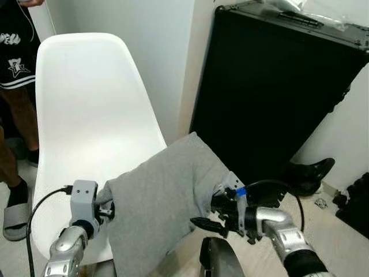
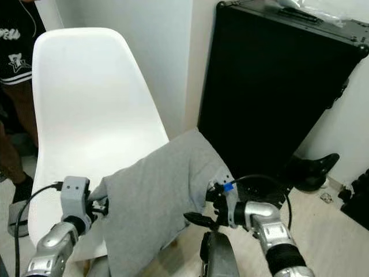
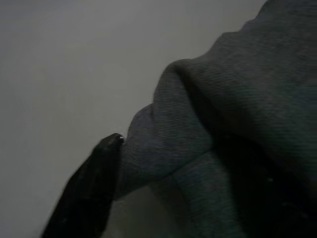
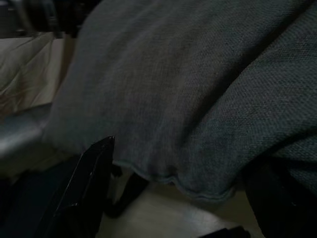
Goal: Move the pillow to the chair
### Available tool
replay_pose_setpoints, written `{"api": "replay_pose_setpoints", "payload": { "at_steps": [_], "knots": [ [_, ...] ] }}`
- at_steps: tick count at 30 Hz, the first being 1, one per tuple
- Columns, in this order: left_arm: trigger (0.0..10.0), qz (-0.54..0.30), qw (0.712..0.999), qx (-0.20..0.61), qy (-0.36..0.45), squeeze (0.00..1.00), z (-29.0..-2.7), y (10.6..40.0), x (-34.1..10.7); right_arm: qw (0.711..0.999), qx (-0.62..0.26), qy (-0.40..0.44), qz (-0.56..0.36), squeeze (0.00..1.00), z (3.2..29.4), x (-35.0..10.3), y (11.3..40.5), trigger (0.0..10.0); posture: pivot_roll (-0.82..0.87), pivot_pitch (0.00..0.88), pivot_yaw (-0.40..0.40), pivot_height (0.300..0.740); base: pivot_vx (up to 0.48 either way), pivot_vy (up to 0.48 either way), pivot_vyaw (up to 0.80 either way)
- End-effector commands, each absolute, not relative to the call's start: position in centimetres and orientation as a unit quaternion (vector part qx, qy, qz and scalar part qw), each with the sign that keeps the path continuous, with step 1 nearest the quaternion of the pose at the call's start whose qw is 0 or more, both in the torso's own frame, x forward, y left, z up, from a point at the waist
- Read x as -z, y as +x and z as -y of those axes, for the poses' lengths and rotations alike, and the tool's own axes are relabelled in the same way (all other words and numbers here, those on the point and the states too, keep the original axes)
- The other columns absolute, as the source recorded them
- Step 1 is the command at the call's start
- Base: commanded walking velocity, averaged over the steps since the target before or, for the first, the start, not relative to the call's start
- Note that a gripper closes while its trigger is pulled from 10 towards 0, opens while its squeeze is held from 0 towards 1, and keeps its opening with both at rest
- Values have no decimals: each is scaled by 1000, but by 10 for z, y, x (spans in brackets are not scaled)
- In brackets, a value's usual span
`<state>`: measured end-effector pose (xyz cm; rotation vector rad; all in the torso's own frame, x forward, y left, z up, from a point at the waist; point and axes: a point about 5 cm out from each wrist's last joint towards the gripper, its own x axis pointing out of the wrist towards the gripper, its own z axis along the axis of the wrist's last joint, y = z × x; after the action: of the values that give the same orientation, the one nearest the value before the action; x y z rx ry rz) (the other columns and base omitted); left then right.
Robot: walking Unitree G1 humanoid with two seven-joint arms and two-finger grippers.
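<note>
- From the head cameras I see the grey pillow [image 1: 167, 202] between both arms, hanging over the front edge of the white chair [image 1: 92, 121].
- The left claw [image 1: 106, 210] pinches the pillow's corner at about 9 o'clock; the left wrist view shows one black finger [image 3: 91, 183] pressed against bunched grey fabric (the head views hide that contact).
- The right claw [image 1: 214, 214] is open at the pillow's edge at about 3 o'clock; its wrist view shows the cloth draped between the fingers [image 4: 89, 178].
- The pillow's long axis runs from 7 o'clock up to 1 o'clock, its upper corner pointing at the black case [image 1: 277, 92].
- The case leans on a white wall [image 1: 167, 52]; a person's leg and sandal [image 1: 16, 213] stand on the floor at 9 o'clock.
</note>
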<state>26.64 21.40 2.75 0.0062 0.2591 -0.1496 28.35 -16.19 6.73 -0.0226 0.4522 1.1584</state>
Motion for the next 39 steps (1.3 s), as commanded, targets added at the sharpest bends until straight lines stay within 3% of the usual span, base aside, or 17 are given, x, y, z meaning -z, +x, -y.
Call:
{"api": "replay_pose_setpoints", "payload": {
  "at_steps": [1,7,10,14,15,16,17,18,26,29,39],
  "knots": [
    [0,-143,981,128,-15,0,-192,261,-19,781,-587,-6,-213,0,149,-69,277,10000,-20,90,-115,583,0,0,0],
    [0,-148,975,164,-30,0,-187,255,-19,760,-609,-10,-226,0,151,-72,272,10000,-11,93,-119,583,0,0,0],
    [0,-159,968,191,-21,0,-182,249,-16,777,-577,-45,-247,0,157,-67,280,10000,-11,94,-118,583,0,0,0],
    [0,-162,968,192,-23,0,-182,248,-15,803,-549,-31,-229,0,159,-70,288,10000,-9,94,-117,583,0,0,0],
    [0,-163,967,192,-25,0,-182,248,-15,811,-542,-15,-220,0,158,-74,291,8627,-10,93,-116,583,0,0,0],
    [0,-164,967,192,-26,0,-182,248,-15,815,-538,-2,-214,0,157,-76,292,1294,-10,94,-115,583,0,0,0],
    [0,-165,967,192,-26,0,-182,248,-14,817,-537,7,-209,0,156,-79,293,1294,-10,94,-115,583,0,0,0],
    [0,-166,966,195,-29,0,-182,248,-14,820,-536,17,-203,0,156,-82,294,0,-11,93,-115,583,0,0,0],
    [0,-143,957,229,-105,0,-177,250,-29,813,-552,92,-163,0,149,-103,295,0,-10,93,-114,583,0,0,0],
    [0,-108,933,282,-196,0,-168,250,-52,793,-575,122,-160,0,148,-108,293,0,-5,91,-117,583,0,0,0],
    [0,-94,916,330,-207,0,-156,250,-67,794,-574,129,-156,0,146,-109,293,0,-4,90,-114,583,0,0,0]
  ]
}}
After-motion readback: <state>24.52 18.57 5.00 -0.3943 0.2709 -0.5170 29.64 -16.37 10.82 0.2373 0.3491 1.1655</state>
